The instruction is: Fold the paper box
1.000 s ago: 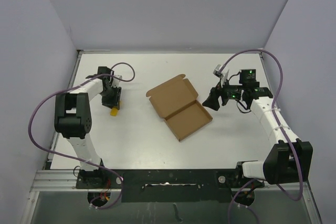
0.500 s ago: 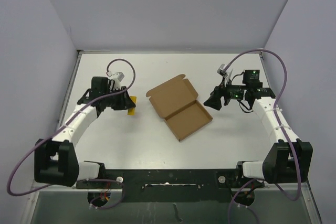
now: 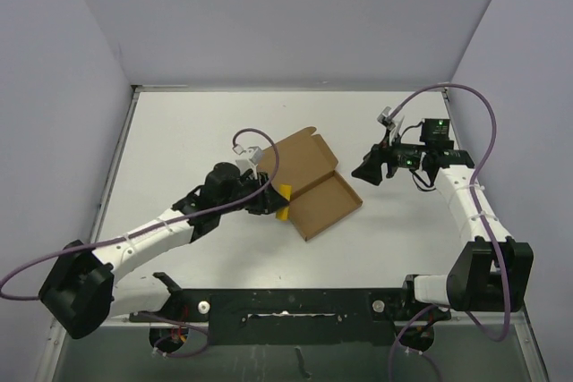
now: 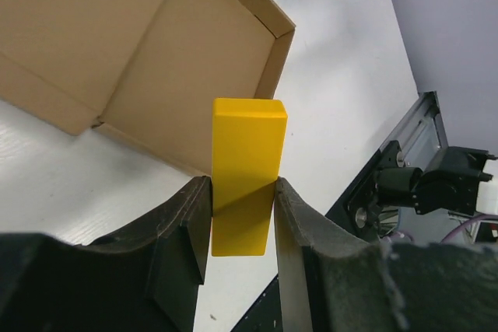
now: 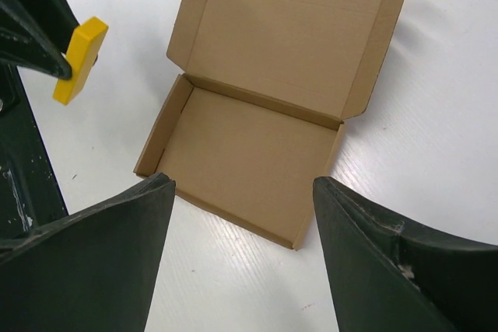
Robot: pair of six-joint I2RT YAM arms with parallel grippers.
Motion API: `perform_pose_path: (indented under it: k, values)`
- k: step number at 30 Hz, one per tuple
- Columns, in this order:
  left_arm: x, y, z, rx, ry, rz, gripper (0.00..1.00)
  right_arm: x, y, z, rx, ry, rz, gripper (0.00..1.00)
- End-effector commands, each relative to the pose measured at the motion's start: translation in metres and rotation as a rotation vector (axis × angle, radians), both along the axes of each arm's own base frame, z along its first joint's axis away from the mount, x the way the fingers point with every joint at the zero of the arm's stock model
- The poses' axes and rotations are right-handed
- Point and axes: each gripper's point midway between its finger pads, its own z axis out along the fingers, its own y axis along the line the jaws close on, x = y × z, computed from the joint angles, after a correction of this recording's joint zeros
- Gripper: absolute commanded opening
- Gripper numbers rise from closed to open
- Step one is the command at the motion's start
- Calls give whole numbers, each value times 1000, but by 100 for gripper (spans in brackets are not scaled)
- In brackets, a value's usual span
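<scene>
Two tools: left tool (image 4: pixel 241 188) grips yellow block (image 4: pixel 249 134) beside paper box (image 3: pixel 307 181); right tool (image 3: pixel 365 170) spread, nearby.

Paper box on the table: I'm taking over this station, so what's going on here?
The paper box lies open on the table, unfolded: its lid is flat and the shallow tray's side walls are up. The left tool grips a yellow block and holds it at the tray's left edge; whether the block touches the cardboard cannot be told. The right tool hangs open and empty to the right of the box, pointed toward it. Nothing has been closed yet.
</scene>
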Motion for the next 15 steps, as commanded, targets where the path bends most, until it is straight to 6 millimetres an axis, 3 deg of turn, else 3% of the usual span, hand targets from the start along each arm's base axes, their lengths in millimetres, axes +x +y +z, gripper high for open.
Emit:
perform_pose_path:
  k: [1,7,15]
  values:
    - [28,-29,22,-11,-70,162,0,4,-2,2,29,-12,2,73]
    - [36,-63,-2,164,-33,227,3,6,-5,0,28,-7,-11,73]
    - [45,-95,-31,368,-30,283,17,8,-8,-3,23,-2,-19,73]
